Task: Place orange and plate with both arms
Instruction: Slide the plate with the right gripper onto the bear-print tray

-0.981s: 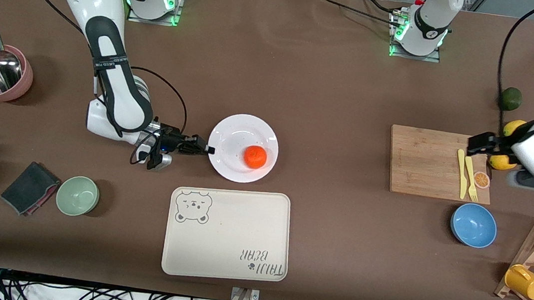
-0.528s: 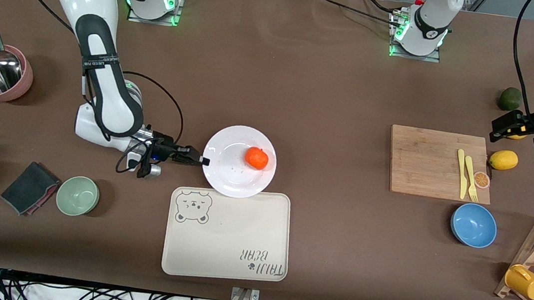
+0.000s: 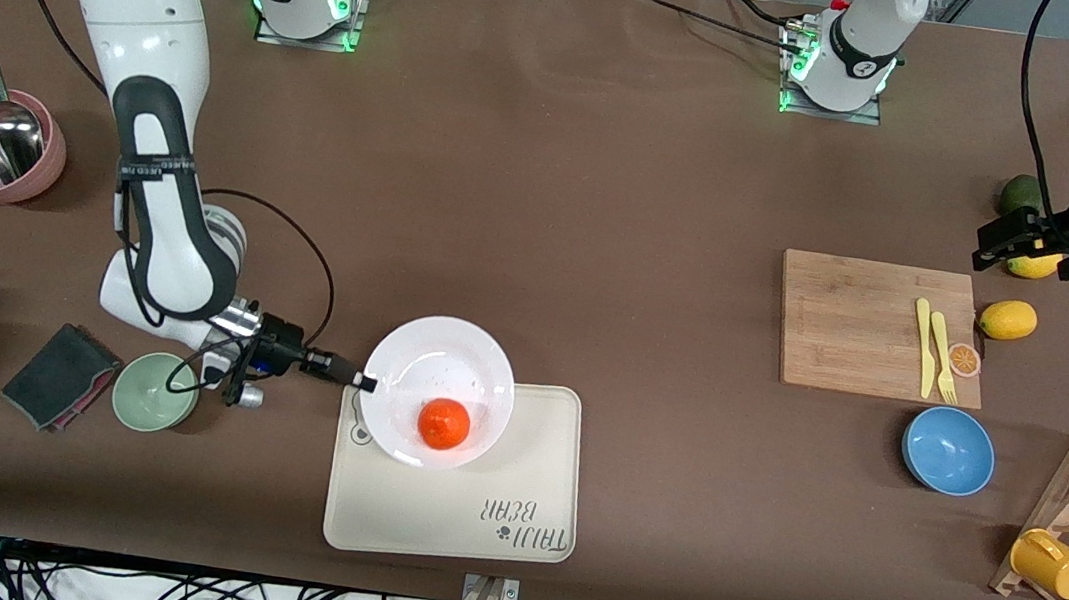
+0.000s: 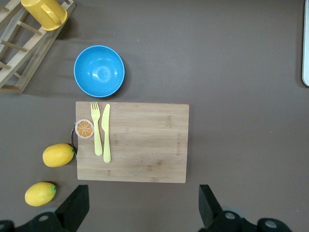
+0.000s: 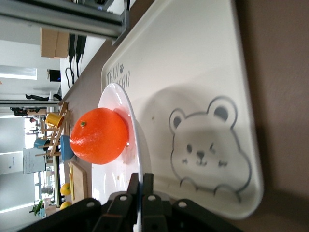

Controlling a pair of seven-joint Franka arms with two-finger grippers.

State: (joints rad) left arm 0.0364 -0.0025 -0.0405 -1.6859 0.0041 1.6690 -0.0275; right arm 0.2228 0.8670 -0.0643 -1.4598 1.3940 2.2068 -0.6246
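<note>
Right tool (image 3: 362, 382) is clamped on the plate (image 3: 406, 366) rim, holding it over the bear-print tray (image 3: 534, 481) at lower centre of the front view. The orange (image 3: 444, 424) sits on the plate, stem end upward. Left tool (image 3: 993, 247) hangs with fingers apart over the table (image 3: 607, 198) at upper right, above a lemon (image 3: 1037, 264).

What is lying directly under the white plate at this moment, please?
Under the plate is the beige tray; its bear print shows partly, the rest is covered. The right gripper pinches the plate's rim, the orange on top.
</note>
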